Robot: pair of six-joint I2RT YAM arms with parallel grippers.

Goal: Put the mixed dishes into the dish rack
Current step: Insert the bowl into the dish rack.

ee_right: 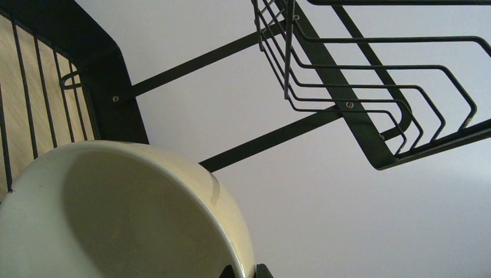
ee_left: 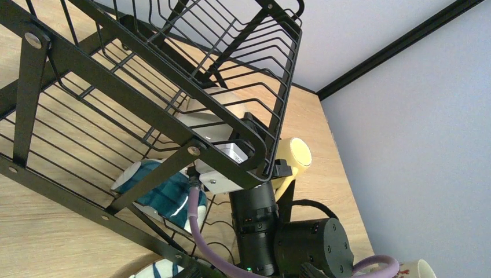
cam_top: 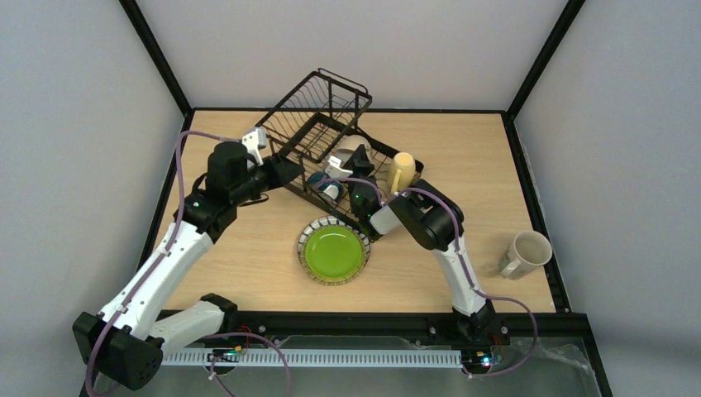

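rack (cam_top: 345, 81): far middle of the tabletop
right gripper (ee_right: 245, 271): clamped on the white bowl (ee_right: 116, 214) rim, inside the rack
left gripper (cam_top: 279, 170): at the rack's left side; open and empty
plate (cam_top: 333, 251): on the table, centre, near the rack
cream mug (cam_top: 525, 252): by the right edge

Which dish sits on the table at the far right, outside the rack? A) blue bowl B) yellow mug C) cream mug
C: the cream mug sits on the table by its right edge; the yellow mug and blue bowl are in the rack.
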